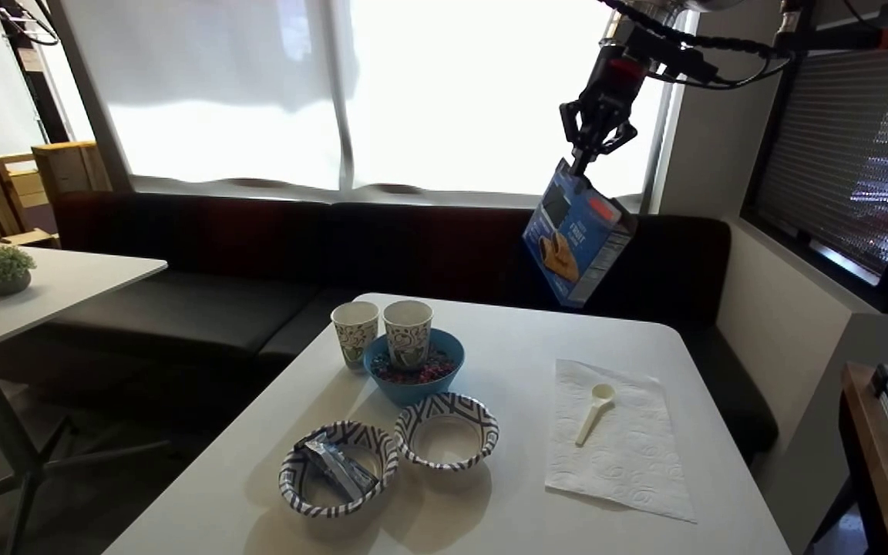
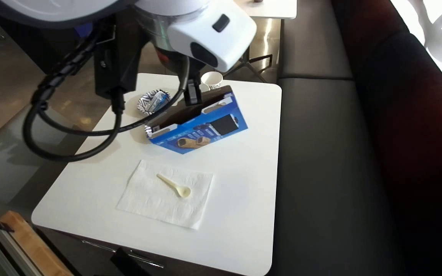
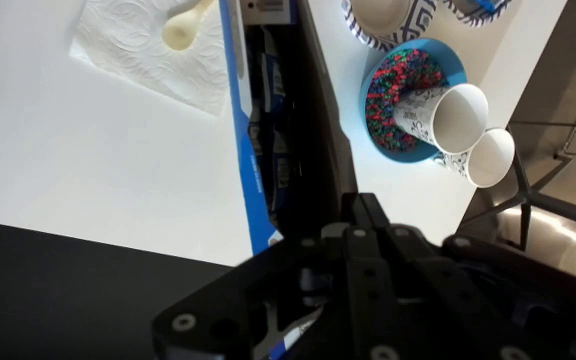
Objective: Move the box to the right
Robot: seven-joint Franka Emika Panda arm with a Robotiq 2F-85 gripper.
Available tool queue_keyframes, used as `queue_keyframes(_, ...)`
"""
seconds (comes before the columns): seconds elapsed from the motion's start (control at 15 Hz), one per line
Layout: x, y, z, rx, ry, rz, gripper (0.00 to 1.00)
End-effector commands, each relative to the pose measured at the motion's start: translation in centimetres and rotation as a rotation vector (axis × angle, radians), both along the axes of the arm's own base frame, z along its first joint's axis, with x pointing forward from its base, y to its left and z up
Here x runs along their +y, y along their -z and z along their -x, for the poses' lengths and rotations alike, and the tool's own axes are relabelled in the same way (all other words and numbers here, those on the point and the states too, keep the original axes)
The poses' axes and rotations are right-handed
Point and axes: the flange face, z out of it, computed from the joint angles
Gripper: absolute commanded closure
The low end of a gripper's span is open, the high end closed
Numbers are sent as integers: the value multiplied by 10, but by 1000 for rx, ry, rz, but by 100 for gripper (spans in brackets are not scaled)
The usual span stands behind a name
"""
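The blue box [image 1: 571,239] hangs tilted in the air with its open end up. In an exterior view it shows beyond the table's back edge. It also shows in an exterior view [image 2: 209,134] above the table, with its open top and dark inside visible. My gripper [image 1: 580,163] is shut on the box's upper wall, as the wrist view shows at the fingertips [image 3: 365,207]. In the wrist view the box's blue edge [image 3: 249,185] runs down beside the gripper, and several wrapped packets [image 3: 280,170] lie inside it. The box's lower part is hidden there.
The white table [image 1: 506,339] bears a white napkin [image 1: 621,462] with a spoon [image 1: 594,412] on it. A blue bowl [image 1: 413,391] holding a paper cup [image 1: 408,335], another cup [image 1: 354,331] and two patterned bowls [image 1: 448,435] [image 1: 313,493] stand on it too. A bench runs behind.
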Motion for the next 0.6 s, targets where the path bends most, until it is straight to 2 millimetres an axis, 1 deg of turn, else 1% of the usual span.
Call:
queue_keyframes(0.0,-30,5,-40,-3,106,-30,100)
queue_keyframes(0.13,-42,8,-60,-11,139,-53,100)
queue_keyframes(0.27,-50,12,-82,-20,161,-80,100)
queue_keyframes(0.53,-55,27,-128,-22,194,-145,100)
